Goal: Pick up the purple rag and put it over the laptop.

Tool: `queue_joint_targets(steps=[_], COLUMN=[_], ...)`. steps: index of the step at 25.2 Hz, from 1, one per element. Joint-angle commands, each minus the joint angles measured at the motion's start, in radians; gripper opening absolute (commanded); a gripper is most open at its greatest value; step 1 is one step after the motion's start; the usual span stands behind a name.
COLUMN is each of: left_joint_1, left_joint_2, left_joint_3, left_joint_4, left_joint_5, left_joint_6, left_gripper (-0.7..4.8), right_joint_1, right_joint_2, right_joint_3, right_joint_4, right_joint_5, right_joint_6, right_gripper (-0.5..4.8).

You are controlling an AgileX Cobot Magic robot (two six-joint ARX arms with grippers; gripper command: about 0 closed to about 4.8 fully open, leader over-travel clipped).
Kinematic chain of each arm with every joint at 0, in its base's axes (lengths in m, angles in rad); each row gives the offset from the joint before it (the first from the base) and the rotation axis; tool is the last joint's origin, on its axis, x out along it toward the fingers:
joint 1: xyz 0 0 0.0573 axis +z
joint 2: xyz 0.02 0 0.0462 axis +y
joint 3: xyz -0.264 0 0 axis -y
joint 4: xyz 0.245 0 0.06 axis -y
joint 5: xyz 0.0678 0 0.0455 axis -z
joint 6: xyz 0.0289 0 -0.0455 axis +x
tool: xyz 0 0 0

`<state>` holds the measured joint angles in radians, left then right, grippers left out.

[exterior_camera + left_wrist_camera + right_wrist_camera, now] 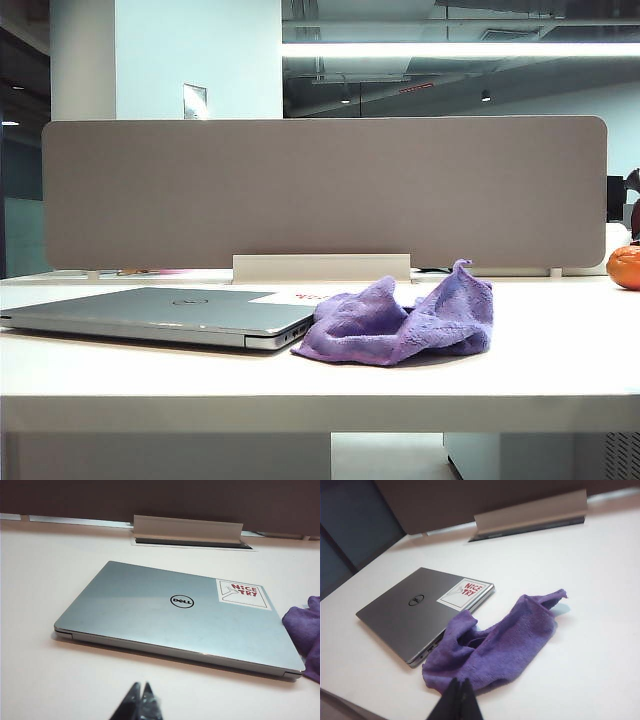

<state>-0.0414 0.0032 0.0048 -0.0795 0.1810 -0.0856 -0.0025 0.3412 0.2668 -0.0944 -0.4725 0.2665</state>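
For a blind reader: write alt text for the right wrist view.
A crumpled purple rag lies on a white table, touching the corner of a closed silver laptop with a "NICE TRY" sticker. The right pincer, shut, is raised, well short of the rag.

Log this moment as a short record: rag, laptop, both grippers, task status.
rag: purple rag crumpled on the table, at the laptop's port side, one corner poking up
laptop: laptop closed, lid bare except a sticker
left gripper: left gripper fingers together, before the laptop's front edge, holding nothing
right gripper: right gripper fingers together, raised, well short of the rag, holding nothing
status: rag not yet picked up
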Motion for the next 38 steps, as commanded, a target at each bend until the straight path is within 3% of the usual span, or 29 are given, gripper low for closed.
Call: queue_joint_targets(steps=[1,12,20,28,38], left_joint_1=[-0.001,-0.001,-0.001,-0.001,-0.001], left_joint_2=[0.001,0.001,0.001,0.001,0.001], left_joint_3=[0.003,0.003,0.003,0.003,0.003], left_joint_4=[0.006,0.006,0.006,0.006,0.006], left_joint_5=[0.007,0.006,0.006,0.006,0.006], left_joint_6=[0.0,0.0,0.0,0.0,0.0], left_gripper=[-0.06,-0.06,-0.06,-0.06,-0.06], right_joint_1=[0.002,0.002,0.007,0.146,0.233], right_joint_2=[0.077,0.375,0.597,0.774,0.934], right_joint_3=[0.043,0.174,0.247,0.288,0.38], right_joint_4=[0.016,0.021,0.071,0.203,0.206], right_joint_5=[-0.001,-0.005,-0.072,-0.058,-0.016], right_joint_6=[-0.005,-0.005,-0.005,-0.009,-0.009], right_gripper=[-0.01,0.0,0.24,0.45,0.57])
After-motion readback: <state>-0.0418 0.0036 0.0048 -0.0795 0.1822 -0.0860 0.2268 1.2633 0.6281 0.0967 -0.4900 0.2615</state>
